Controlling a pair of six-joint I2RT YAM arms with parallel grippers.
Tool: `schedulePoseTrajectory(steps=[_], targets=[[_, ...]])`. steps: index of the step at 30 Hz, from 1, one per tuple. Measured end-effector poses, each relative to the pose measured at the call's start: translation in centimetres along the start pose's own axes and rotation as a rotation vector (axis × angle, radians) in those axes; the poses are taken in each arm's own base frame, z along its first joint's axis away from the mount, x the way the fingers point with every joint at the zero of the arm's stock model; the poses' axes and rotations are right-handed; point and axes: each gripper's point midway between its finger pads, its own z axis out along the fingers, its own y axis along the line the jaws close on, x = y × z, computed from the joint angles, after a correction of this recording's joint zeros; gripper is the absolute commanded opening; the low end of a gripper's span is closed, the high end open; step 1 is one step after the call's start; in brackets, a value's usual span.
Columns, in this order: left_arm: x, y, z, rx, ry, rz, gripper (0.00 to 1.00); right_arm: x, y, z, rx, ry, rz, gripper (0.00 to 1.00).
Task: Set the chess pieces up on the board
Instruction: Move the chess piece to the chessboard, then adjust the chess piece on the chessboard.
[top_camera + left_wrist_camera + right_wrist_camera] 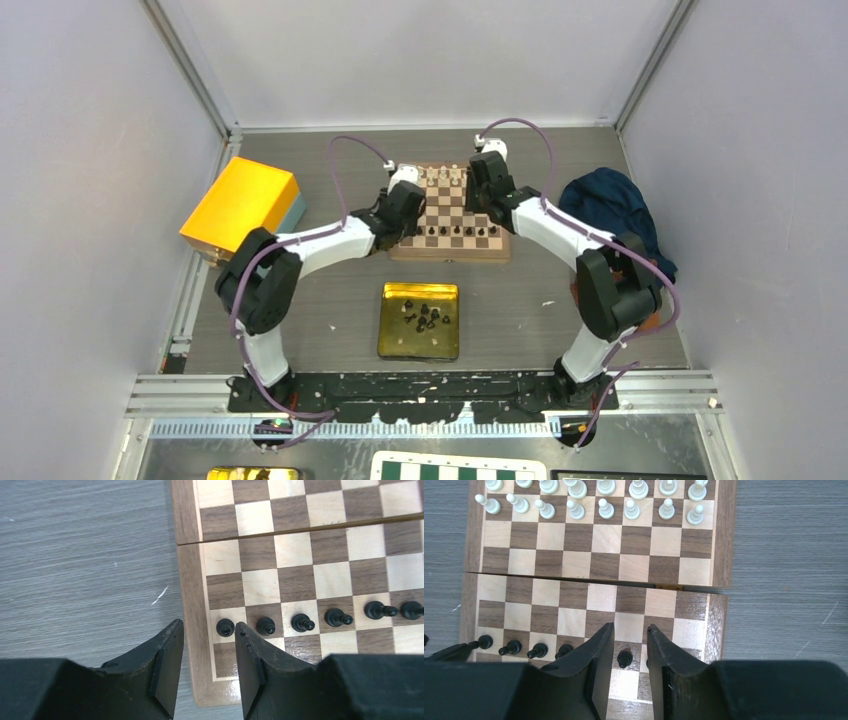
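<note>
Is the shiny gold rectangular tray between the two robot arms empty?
No, a small cluster of tiny black chess pieces lies inside the shiny gold rectangular tray.

White arms [335, 238], black joints [268, 290], purple cables [352, 143].

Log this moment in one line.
left gripper open around edge black pawn | right gripper open astride second pawn | board: white rows set | gold tray: holds black pieces
</note>
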Motion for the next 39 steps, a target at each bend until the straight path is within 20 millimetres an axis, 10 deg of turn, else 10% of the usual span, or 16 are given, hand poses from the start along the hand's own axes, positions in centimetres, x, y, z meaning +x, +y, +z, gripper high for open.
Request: schedulePoseTrajectory(steps=[12, 22, 39], targets=[[-3.4, 2.5, -5.4, -0.001, -0.132, -0.086, 0.43, 0.6, 0.0, -3.6, -0.009, -0.023, 0.000, 0.01], [-0.6, 3.0, -5.5, -0.010, -0.093, -0.090, 0.43, 3.9, -0.4, -4.9, 0.005, 0.029, -0.016, 0.01], [-1.4, 3.1, -6.3, 0.002, -0.120, -0.127, 0.43, 6.7, -1.3, -3.4, 0.048, 0.082, 0.005, 0.01]])
